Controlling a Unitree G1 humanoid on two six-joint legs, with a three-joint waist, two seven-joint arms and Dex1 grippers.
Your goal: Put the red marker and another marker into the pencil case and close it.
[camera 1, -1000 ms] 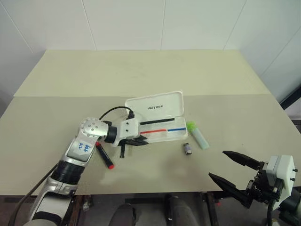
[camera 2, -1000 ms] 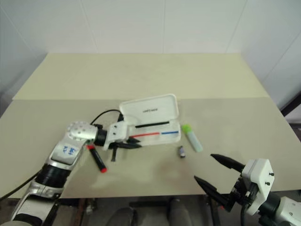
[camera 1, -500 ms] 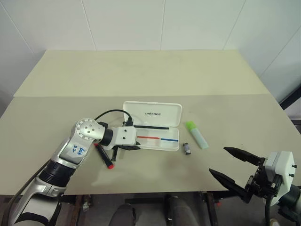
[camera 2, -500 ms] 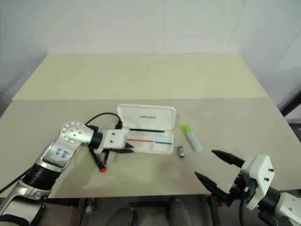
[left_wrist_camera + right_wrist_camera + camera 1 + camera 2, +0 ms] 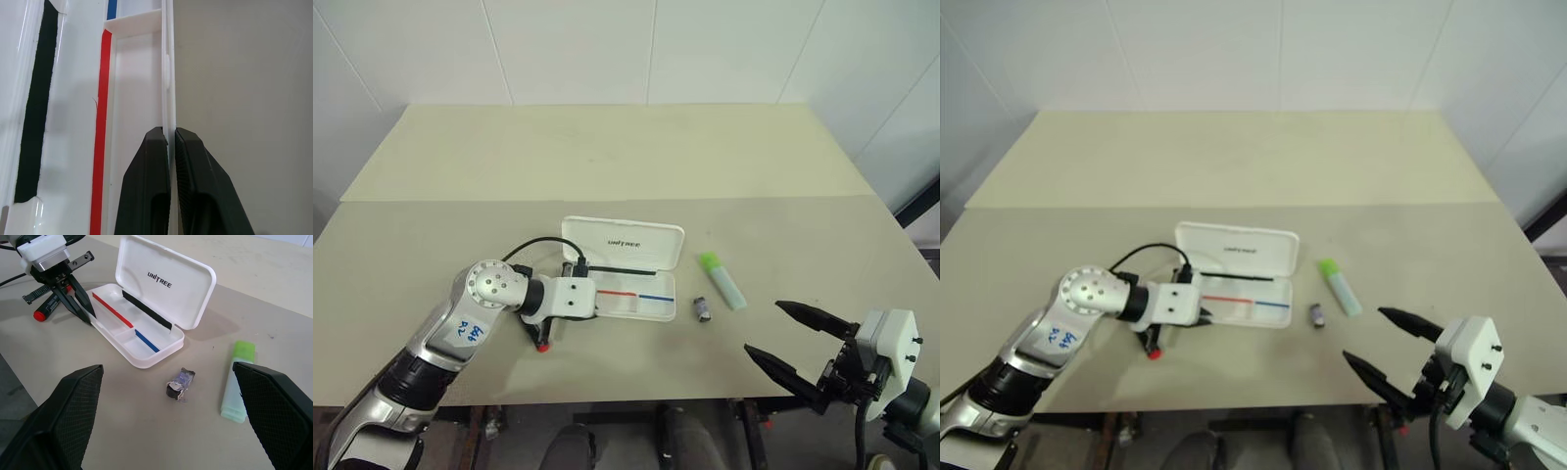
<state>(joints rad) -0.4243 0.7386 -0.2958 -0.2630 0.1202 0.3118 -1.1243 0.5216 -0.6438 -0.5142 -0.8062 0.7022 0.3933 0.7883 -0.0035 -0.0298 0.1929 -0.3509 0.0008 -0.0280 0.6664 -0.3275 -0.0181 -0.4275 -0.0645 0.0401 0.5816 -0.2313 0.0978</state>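
Pencil case (image 5: pixel 625 269) lies open mid-bench (image 5: pixel 607 157), long axis crosswise; left gripper (image 5: pixel 83 308) pinches its near rim. Beside it, red marker (image 5: pixel 49 306); opposite side, green highlighter (image 5: pixel 722 280). Right gripper (image 5: pixel 798 346) spread wide, empty.

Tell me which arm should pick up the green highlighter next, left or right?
Right, probably. The right gripper is open and empty on the same side of the pencil case as the green highlighter. The left gripper is shut on the case's front wall, at the far end from the highlighter.
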